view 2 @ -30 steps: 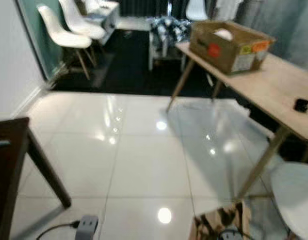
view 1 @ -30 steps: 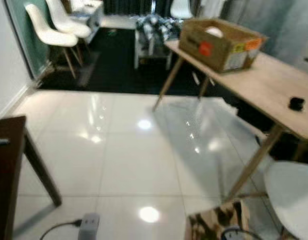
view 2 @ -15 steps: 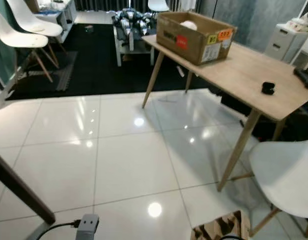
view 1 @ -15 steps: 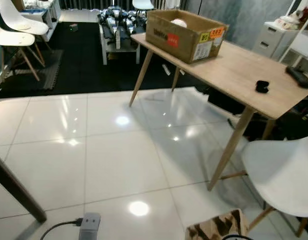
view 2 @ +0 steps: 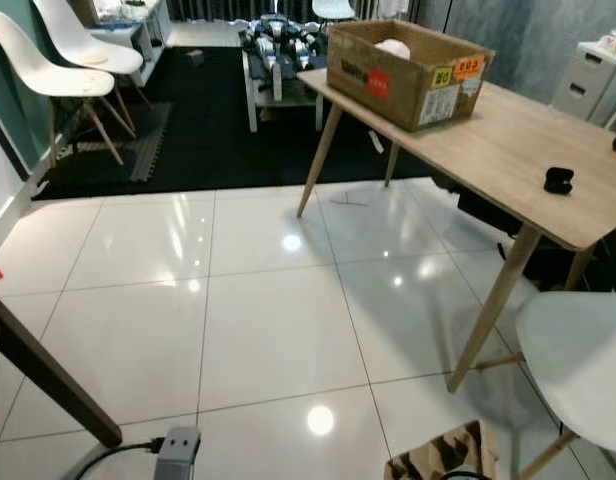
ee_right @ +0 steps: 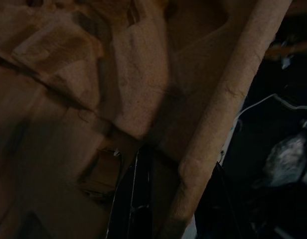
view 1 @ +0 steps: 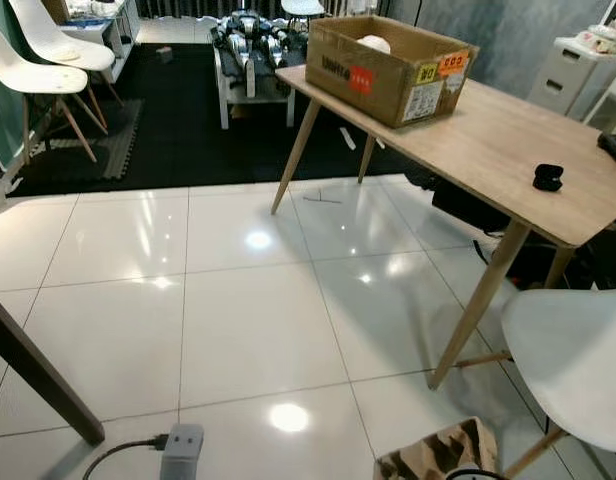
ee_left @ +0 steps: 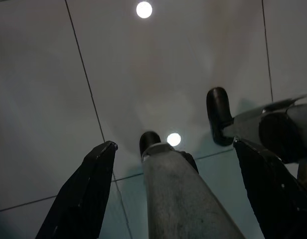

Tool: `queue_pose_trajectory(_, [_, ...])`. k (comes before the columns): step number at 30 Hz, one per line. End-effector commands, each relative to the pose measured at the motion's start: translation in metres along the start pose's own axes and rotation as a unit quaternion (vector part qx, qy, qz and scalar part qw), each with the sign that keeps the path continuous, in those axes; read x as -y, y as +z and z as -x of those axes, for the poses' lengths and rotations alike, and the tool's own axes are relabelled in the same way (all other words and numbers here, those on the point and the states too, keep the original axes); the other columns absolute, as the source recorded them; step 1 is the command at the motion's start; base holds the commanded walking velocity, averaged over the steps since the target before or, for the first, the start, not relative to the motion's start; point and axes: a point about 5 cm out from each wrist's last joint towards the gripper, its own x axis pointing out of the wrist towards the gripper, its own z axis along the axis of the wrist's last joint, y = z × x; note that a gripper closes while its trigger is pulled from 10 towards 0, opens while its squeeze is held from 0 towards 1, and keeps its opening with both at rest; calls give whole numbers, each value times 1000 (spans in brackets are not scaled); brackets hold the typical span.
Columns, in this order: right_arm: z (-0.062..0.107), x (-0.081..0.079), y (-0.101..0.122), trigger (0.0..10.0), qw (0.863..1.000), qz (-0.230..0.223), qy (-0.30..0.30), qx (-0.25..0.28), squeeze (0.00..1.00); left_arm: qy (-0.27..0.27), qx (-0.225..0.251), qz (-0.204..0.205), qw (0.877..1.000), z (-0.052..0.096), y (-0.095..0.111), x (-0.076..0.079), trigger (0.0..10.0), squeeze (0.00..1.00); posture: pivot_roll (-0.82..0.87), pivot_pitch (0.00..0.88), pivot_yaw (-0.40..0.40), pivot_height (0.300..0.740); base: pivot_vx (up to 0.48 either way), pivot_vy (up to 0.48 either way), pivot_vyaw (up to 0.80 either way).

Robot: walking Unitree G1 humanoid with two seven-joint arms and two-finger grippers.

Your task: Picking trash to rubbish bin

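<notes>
Clamping my right gripper (ee_right: 168, 199) on the crumpled brown paper (view 1: 438, 455) near the wooden table (view 1: 488, 150), left gripper (ee_left: 178, 189) spread idle, I should hold firm while seeking the bin.

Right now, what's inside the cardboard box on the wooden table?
The open brown cardboard box sits at the far end of the light wooden table. One rounded white object shows above its rim; the box walls hide anything deeper.

Glossy white tiled floor (view 1: 238, 310); wooden table (view 1: 488, 150) bearing cardboard box (view 1: 388, 68) and small black object (view 1: 548, 177); white chairs (view 1: 43, 75) along left wall.
</notes>
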Motion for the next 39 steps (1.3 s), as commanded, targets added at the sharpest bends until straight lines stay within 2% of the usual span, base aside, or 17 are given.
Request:
queue_pose_trajectory(1, [0,-6,4,10000,1000,-2,11,8,0,-1,-14,4,1000,1,-9,1,10000,0,-41,57,-28,740,289,0,0])
queue_pose_trajectory(9, [1,-7,5,10000,1000,-3,13,8,0,-1,-16,2,1000,1,-9,0,10000,0,-42,58,-29,740,292,0,0])
queue_pose_trajectory(20, [1,-9,4,10000,1000,-6,15,5,0,-2,-18,-2,1000,1,-10,0,10000,0,-43,49,-26,740,300,0,-733])
queue_pose_trajectory(39, [1,-8,11,10000,1000,-4,20,16,0,-4,-14,-6,1000,1,-6,0,10000,0,-41,37,-26,740,303,0,0])
